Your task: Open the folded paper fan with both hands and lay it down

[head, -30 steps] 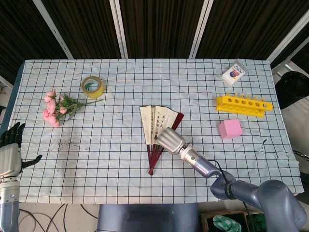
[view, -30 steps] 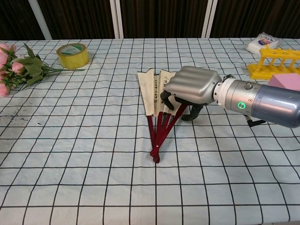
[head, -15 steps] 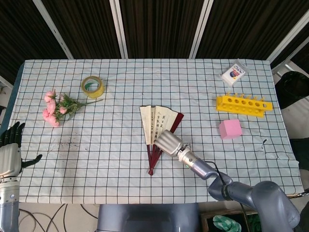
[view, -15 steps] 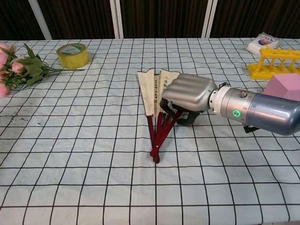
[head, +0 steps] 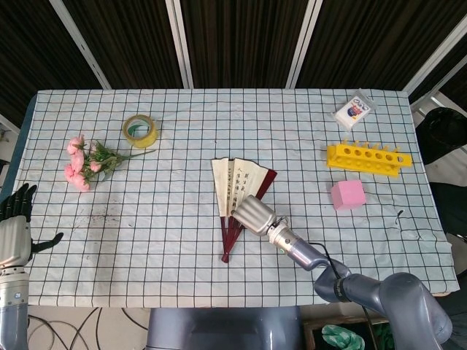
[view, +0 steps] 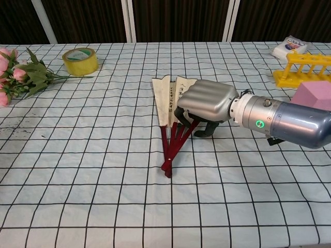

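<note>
The paper fan [head: 235, 186] lies partly spread on the checked cloth at the table's middle, showing cream leaves with writing and dark red ribs [view: 172, 144] that meet at a pivot toward the front. My right hand [view: 207, 102] sits palm down over the fan's right side. Its fingers curl onto the red ribs and grip the outer one, and it hides the right edge of the paper. In the head view the right hand [head: 254, 214] covers the ribs' upper part. My left hand [head: 14, 230] hangs off the table's left front corner, fingers apart, holding nothing.
A yellow tape roll [head: 139, 130] and a bunch of pink flowers [head: 86, 162] lie at the left. At the right are a yellow tube rack [head: 368, 158], a pink cube [head: 347, 195] and a white packet [head: 354, 109].
My right hand has lowered onto the ribs and closed further, dragging the fan's pivot slightly left. The left hand has not moved.
</note>
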Robot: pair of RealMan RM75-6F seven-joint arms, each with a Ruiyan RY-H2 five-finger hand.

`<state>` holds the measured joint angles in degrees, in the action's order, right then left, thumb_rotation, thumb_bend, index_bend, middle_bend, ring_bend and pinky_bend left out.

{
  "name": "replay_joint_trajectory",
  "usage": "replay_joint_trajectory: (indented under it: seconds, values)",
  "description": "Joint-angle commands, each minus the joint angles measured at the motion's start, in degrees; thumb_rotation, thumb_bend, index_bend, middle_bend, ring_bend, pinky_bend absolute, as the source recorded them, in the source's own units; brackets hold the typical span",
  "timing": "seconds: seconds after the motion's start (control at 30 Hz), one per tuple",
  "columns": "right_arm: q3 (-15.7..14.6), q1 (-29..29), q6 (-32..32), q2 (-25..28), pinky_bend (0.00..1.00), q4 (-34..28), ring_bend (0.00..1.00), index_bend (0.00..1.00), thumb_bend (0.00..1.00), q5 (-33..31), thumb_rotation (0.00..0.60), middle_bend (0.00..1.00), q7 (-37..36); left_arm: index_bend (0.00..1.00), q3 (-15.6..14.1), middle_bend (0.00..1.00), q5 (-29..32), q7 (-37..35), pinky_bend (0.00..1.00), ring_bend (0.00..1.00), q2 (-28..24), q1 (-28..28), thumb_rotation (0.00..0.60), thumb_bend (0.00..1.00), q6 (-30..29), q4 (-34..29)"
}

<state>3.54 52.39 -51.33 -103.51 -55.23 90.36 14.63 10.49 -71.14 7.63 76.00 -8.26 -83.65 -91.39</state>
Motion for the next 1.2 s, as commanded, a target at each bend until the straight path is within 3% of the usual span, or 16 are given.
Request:
replay_joint_trajectory:
  seconds: [0.03,0.43,0.73,1.2]
  values:
    - [0.1,0.1,-0.1,0.0,0.81,-0.1,0.92,0.54,0.23,0.0,0.6,0.84,-0.1,0.0,-0.1,0.0,0.0,0.2,0.0,0.0,0.0,0.0,0.6,0.03,0.1,0.0]
    - [0.6,0.4,-0.7,0.4,0.81,-0.5,0.92,0.57,0.23,-0.2,0.6,0.85,0.1,0.0,-0.1,0.0,0.3,0.4,0.0,0.0,0.1,-0.1,0.6,0.03,0.3,0.0]
    - [0.9,0.7,-2.3,0.9,0.81,-1.4,0.92,0.69,0.24,0.5,0.6,0.85,-0.3,0.0,-0.1,0.0,0.4,0.5,0.0,0.0,0.1,-0.1,0.6,0.03,0.3,-0.2]
    - [3.7,1.4,-9.8,4.5,0.81,-7.9,0.92,0.73,0.31,3.1,0.6,0.86,-2.6,0.0,-0.3,0.0,0.2,1.0,0.0,0.0,-0.2,-0.1,0.6,0.03,0.2,-2.8]
